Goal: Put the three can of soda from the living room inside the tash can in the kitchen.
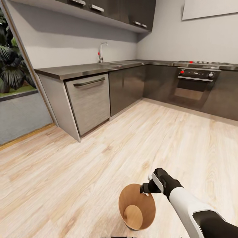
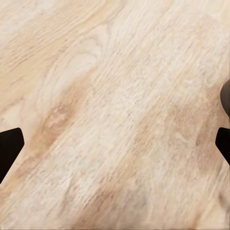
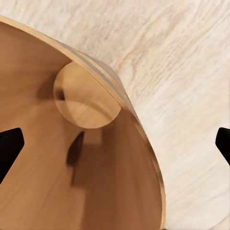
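Tash can point(image 1: 137, 206) stands upright on the light wood floor point(image 1: 99, 158) of the kitchen, low in the head view at about 6 o'clock from frame centre, tan-brown inside, round base plain to see, no cans visible in it. Right claw point(image 1: 144, 189) hangs at the can's rim, at roughly 1 o'clock of its mouth, black wrist and white forearm running off toward 4 o'clock. Right wrist view looks down into the bucket: brown wall point(image 3: 57, 182), circular bottom point(image 3: 86, 96), rim arcing across, bare floor point(image 3: 191, 72) beyond; fingertips point(image 3: 9, 148) dark at either frame edge, well apart, so the claw is spread with nothing between them.

Left wrist view: wood floor point(image 2: 115, 115) below, one black fingertip point(image 2: 8, 146) at each side edge, wide apart; left claw spread, holding nothing.

Surroundings in the head view: grey L-shaped worktop point(image 1: 82, 68) at 11 to 1 o'clock, dishwasher point(image 1: 89, 100) under it, tap point(image 1: 101, 51) and sink behind, built-in oven point(image 1: 195, 86) at 2 o'clock, dark wall cabinets point(image 1: 125, 10) overhead, greenery point(image 1: 11, 66) past the opening at 9 o'clock
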Controlling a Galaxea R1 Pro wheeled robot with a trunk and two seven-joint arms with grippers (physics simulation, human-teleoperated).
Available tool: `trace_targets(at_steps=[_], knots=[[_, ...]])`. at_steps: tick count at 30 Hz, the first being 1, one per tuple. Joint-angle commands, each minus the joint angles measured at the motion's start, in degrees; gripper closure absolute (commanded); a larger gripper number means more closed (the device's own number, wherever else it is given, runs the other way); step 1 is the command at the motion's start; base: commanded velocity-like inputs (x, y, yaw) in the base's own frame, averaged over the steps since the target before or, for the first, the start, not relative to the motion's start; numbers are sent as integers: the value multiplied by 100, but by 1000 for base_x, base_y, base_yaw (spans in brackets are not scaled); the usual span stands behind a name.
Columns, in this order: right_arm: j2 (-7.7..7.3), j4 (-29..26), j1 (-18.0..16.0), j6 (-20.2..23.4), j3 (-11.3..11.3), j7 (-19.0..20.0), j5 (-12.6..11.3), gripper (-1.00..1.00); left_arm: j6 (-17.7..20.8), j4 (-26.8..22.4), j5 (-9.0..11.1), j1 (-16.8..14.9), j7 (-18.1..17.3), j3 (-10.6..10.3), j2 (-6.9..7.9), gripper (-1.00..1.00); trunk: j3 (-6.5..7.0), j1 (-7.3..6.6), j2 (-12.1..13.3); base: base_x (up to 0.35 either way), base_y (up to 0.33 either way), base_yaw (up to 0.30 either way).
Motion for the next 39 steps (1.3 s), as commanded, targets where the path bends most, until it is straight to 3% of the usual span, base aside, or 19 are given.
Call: trace_targets(at_steps=[1, 9, 25, 30, 39], knots=[[0, 0, 0, 0, 0, 0, -2, -100, 0, 0, 0, 0, 0, 0, 0, -100, -32, 2, -2, 0, 0, 61], [-9, -7, 0, 0, 0, 15, 1, -100, 0, 0, 7, 0, 0, 2, 0, -100, -149, 7, -5, 0, 0, 57], [-22, -17, 0, 2, 3, 23, 1, -100, 0, -8, 8, 0, 0, 2, 0, -100, -204, 7, -5, 0, 0, 3], [-27, -18, 0, 4, 5, 23, 1, -100, 0, -9, 8, 0, 0, 2, 0, -100, -316, 20, -11, 0, 0, 0], [-30, -18, 0, 4, 6, 23, 1, -100, 0, -9, 8, 0, 0, 2, 0, -100, -354, 20, -11, 0, 0, 0]])
